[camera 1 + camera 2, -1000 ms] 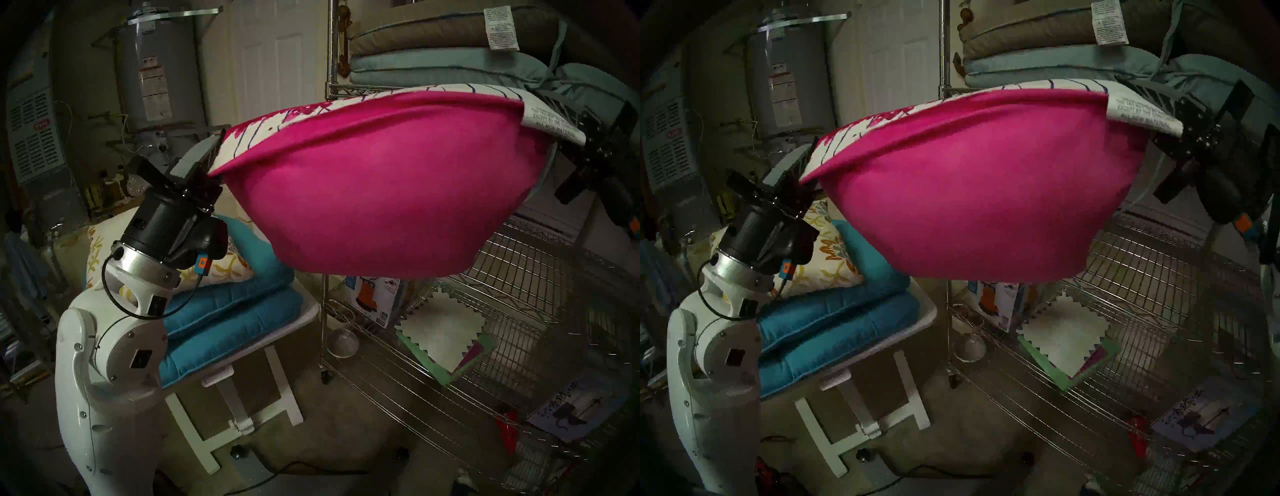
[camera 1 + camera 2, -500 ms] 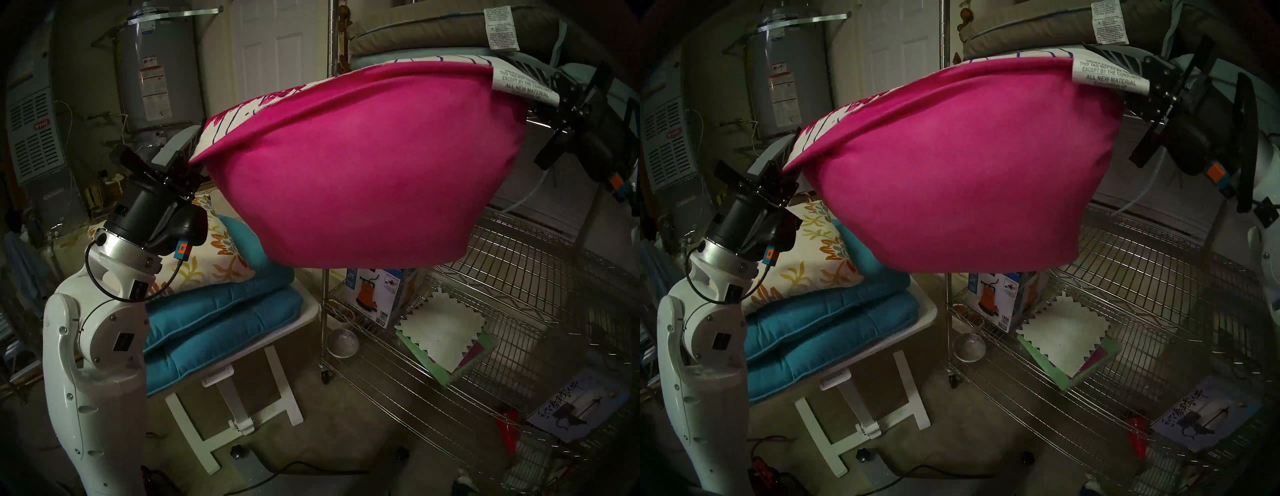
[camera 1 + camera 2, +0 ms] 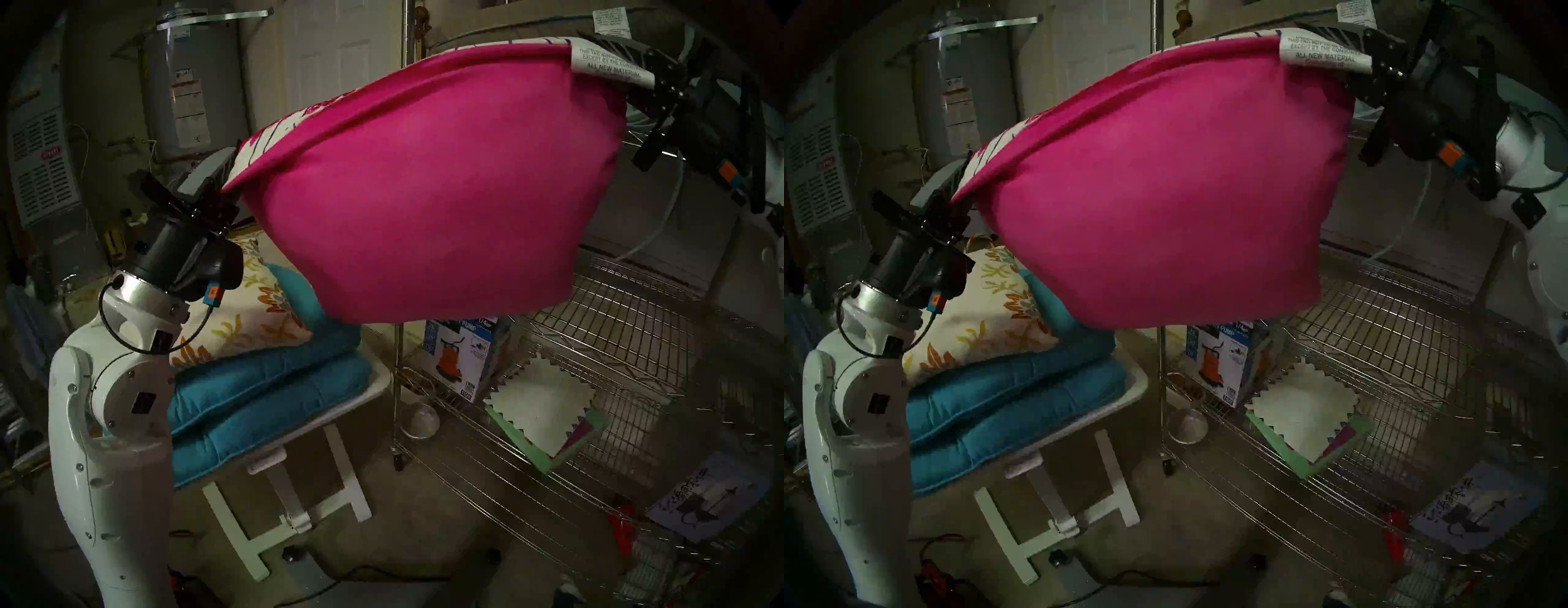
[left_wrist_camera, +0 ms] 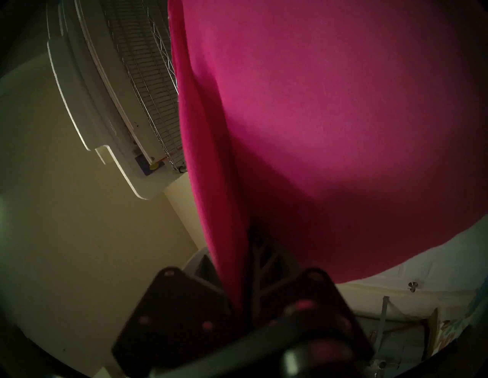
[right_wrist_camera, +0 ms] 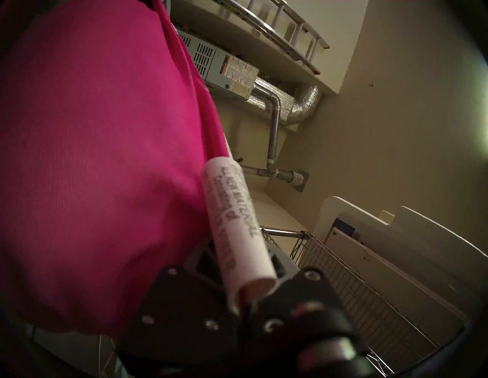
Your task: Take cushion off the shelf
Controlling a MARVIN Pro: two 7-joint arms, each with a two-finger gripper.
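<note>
Magenta cloth cushion (image 3: 424, 191) is showing a matt, finely woven face, its white paper-like printed tag (image 3: 611, 70) curling stiffly. Tall chrome wire shelf (image 3: 615, 339) is gleaming, polished metal. Teal quilted fabric seat pads (image 3: 271, 395) are looking soft and matt on the smooth white plastic folding table (image 3: 373, 388). Glossy white robot arm shell (image 3: 114, 467) is catching light.

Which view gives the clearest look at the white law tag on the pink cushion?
Right wrist: the white tag lies curled beside the right gripper, print close up. Both head views show it smaller at the pink cushion corner. The left wrist view shows only pink fabric.
</note>
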